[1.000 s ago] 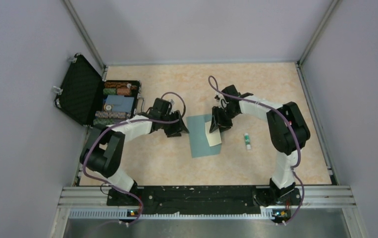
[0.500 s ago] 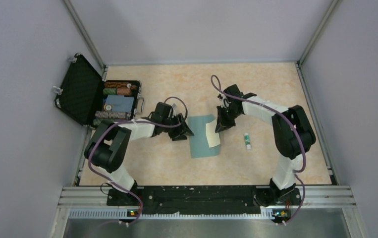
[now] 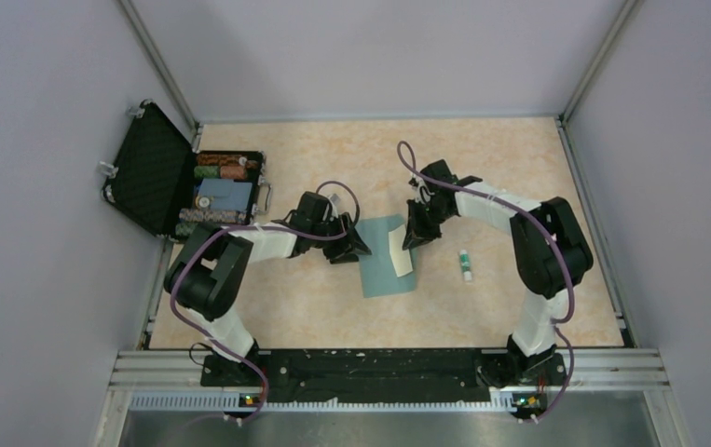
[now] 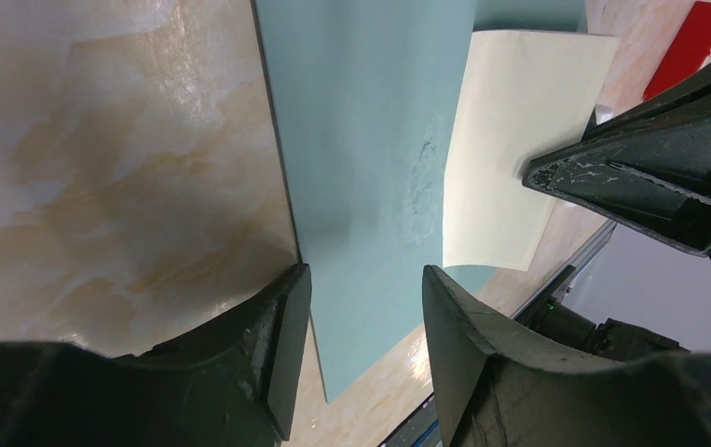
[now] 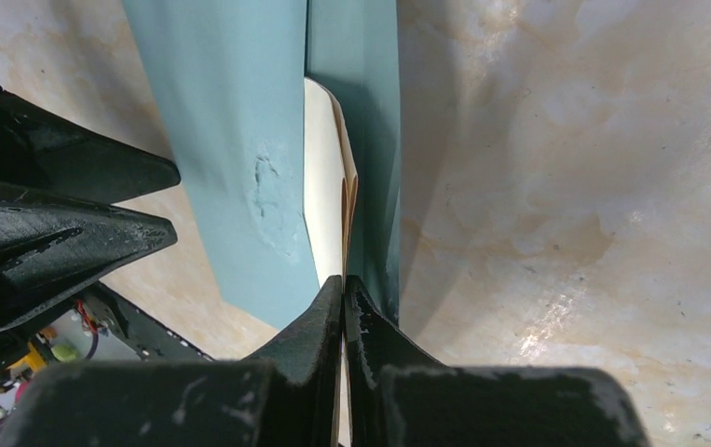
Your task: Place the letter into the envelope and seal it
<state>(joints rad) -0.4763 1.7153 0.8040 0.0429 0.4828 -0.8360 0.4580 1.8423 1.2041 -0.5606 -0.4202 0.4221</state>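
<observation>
Two jaws of the right gripper are pressed together on the near edge of the cream letter, which lies along the right side of the teal envelope. The left gripper stands open, straddling the envelope's left edge. A glue stick lies just right of the envelope, and an open black case sits well to its left.

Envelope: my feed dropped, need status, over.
Left gripper open over envelope edge. Right gripper shut on letter, which lies on envelope, not sealed. Glue stick off to the side, nothing blocking.
</observation>
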